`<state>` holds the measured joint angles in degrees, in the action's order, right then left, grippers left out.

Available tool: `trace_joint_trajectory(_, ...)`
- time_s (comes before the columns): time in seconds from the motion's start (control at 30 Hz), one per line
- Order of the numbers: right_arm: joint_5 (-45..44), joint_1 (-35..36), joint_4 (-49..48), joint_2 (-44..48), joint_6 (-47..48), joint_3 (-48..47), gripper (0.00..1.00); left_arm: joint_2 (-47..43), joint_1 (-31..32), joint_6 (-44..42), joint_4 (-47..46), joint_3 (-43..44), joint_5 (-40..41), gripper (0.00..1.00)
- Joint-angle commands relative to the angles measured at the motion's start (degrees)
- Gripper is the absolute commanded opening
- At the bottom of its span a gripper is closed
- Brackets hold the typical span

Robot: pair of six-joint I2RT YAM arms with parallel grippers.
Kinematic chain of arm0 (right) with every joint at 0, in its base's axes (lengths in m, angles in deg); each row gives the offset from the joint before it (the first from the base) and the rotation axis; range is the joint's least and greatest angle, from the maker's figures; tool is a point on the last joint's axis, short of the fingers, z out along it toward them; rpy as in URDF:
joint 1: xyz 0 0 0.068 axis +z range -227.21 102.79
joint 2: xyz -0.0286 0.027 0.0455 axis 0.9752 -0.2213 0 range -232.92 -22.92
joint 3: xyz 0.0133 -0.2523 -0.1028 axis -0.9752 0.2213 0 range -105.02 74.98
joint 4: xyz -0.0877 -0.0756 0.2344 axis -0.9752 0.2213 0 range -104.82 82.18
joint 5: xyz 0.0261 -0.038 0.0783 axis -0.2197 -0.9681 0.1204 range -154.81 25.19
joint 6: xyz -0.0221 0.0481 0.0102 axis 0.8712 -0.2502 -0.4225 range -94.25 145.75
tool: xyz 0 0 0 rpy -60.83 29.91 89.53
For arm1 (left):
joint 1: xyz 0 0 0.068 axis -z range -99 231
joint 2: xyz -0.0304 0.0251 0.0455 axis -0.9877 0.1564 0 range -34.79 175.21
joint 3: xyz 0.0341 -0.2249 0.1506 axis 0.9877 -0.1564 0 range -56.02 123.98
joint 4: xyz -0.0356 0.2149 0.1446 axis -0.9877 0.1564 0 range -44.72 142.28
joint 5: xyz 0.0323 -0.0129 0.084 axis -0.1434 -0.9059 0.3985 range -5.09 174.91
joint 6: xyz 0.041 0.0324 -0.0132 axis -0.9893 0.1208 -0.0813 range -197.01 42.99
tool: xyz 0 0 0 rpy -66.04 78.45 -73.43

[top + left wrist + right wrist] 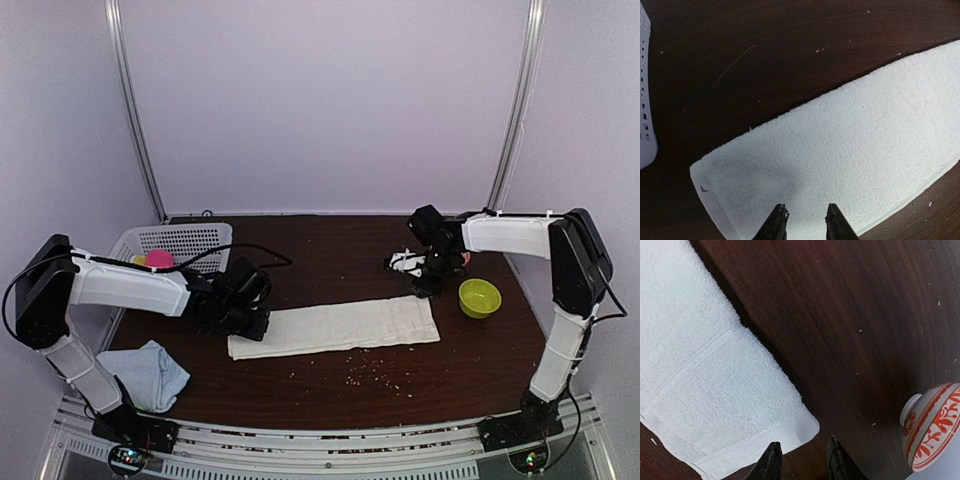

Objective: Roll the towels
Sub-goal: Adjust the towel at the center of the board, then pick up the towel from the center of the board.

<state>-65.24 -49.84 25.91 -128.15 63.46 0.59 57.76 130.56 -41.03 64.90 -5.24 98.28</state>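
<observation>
The cream-white towel [335, 327] lies flat and lengthwise across the middle of the table. My left gripper [240, 312] hovers over its left end. In the left wrist view the towel [850, 145] covers the lower right of the frame, and the left gripper [806, 220] is open above the cloth with nothing between its fingers. My right gripper [432, 282] is at the towel's far right corner. In the right wrist view that hemmed corner [805, 422] lies just ahead of the open right gripper [802, 460], beside its left fingertip. The pale blue towel [150, 373] sits crumpled at the near left.
A white basket [175, 243] at the back left holds a yellow cylinder [138, 260] and a pink one [159, 259]. A green bowl [480, 297] stands right of the towel. A red-and-white ceramic piece [932, 427] is near the right gripper. Crumbs [370, 368] dot the near table.
</observation>
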Motion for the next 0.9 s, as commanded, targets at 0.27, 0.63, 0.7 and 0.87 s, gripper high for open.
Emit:
trace_joint_trajectory(0.27,11.63,-6.94,6.88,3.57,-18.26,2.78,0.42,-1.96,-0.12,1.27,1.94,1.51,2.13,0.33)
trace_joint_trajectory(0.63,13.19,-6.96,5.14,-1.58,-22.29,2.74,0.45,-2.16,-0.16,1.64,1.38,-0.61,2.89,0.33)
trace_joint_trajectory(0.7,13.23,-6.97,4.99,-2.61,-22.84,2.3,0.45,-2.34,-0.12,1.66,1.34,-0.99,2.9,0.33)
trace_joint_trajectory(0.87,14.22,-6.96,5.07,-4.61,-23.42,1.31,0.42,-2.1,-0.17,1.36,1.38,-0.72,3.11,0.33)
